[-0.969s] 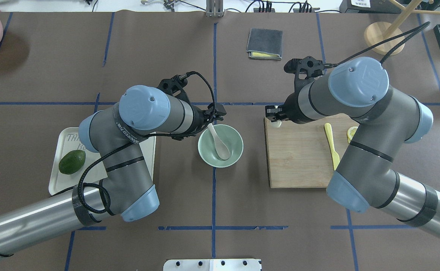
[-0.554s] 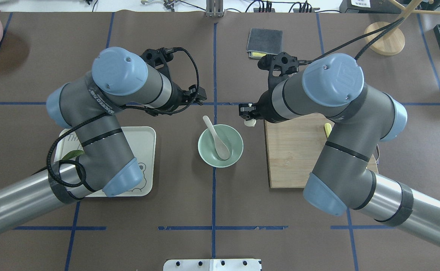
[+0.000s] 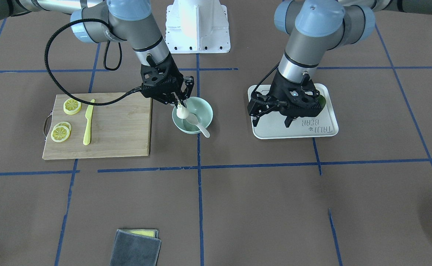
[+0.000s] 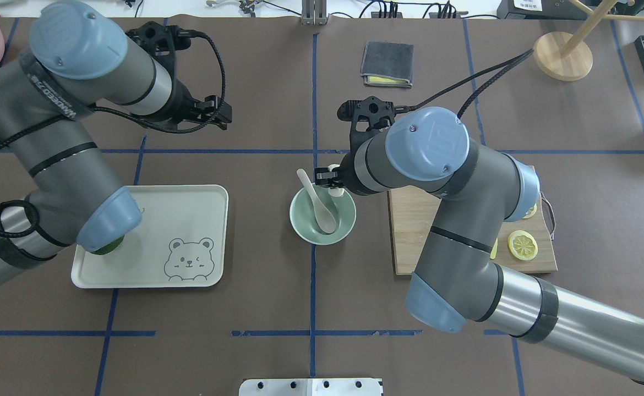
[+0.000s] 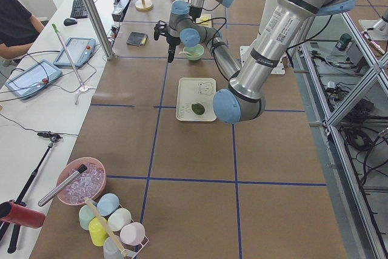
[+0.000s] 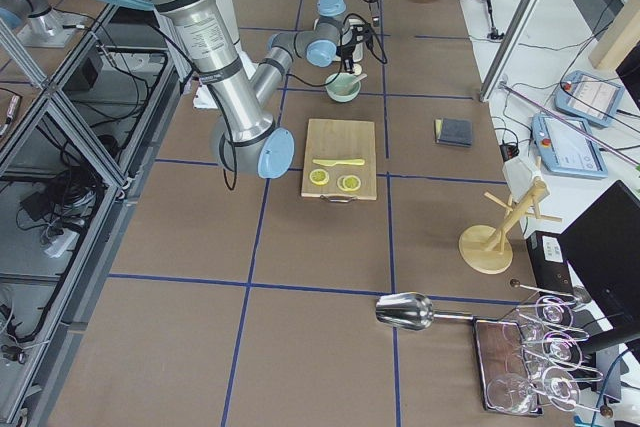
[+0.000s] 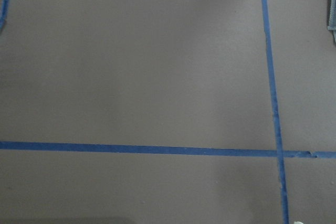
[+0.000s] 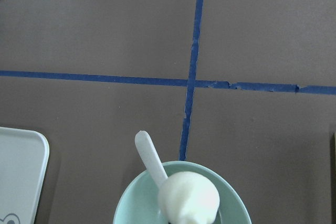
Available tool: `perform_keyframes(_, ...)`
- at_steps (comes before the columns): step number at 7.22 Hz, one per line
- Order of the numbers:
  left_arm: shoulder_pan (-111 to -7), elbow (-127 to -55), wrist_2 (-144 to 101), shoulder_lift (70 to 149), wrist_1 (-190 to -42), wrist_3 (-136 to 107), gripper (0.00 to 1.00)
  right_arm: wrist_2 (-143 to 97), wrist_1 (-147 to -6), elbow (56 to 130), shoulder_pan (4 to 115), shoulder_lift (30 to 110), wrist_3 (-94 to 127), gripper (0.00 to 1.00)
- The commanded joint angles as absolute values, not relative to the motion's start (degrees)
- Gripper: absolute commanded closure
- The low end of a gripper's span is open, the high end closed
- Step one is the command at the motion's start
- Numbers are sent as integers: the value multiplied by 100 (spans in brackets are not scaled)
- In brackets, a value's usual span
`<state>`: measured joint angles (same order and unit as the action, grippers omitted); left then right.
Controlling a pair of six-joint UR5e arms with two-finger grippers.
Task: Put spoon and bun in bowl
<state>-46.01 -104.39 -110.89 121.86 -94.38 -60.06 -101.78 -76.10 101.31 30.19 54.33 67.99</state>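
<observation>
Pinching the bun [image 3: 181, 112] by its twisted top, the right gripper [image 3: 179, 106] hangs over the bowl [image 3: 205, 111]. Its jaws stand close together, clamped on the bun, with nothing else between them.

The bun hangs above the bowl's opening, on the side toward the cutting board [image 3: 120, 122]. Its underside does not yet touch the bowl's floor. That arm's wrist camera shows the bun at the bottom edge of its picture, with mint-green rim on both sides of it and the spoon [image 3: 200, 128] just beside it.

Progress, as I judge it:
- Spoon: done. Its scoop lies in the basin and its handle leans out over the rim on the side away from the robot.
- Bun: carried to the bowl but not yet let go.
- Left to do: part the jaws so the bun settles beside the scoop, then lift clear without knocking the handle.

Further out, the left gripper [image 3: 271, 119] hovers beyond the tray's far edge, well apart from the bowl. Its fingers are spread wide and hold nothing.

On the cutting board lie the lemon slices [image 3: 61, 132] and a yellow knife [image 3: 88, 123]. Neither belongs to the task.
</observation>
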Motion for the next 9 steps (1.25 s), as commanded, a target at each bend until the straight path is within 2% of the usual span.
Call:
perform_keyframes(1,-4947,-10582,-11118,11919,-9299,-5355,0,-10143,-7611,10002,2918,5353,6803,99)
perform_keyframes(2,-5131,-10591,-11127,11805,-9281,-5039,0,-10143,-7611,9993,2901,5353,6811,62)
perform_keyframes(3,-5176,-10600,-11127,11708,-9281,-4906,0,-10143,-7611,9993,2900,5353,6812,5)
perform_keyframes(4,-5203,-10608,-11127,11637,-9281,-4843,0,-10143,-7603,9993,2900,5344,6881,0)
perform_keyframes(9,-5484,-10591,-11127,11584,-9097,-4333,0,-10143,-7603,9993,2883,5309,7093,0)
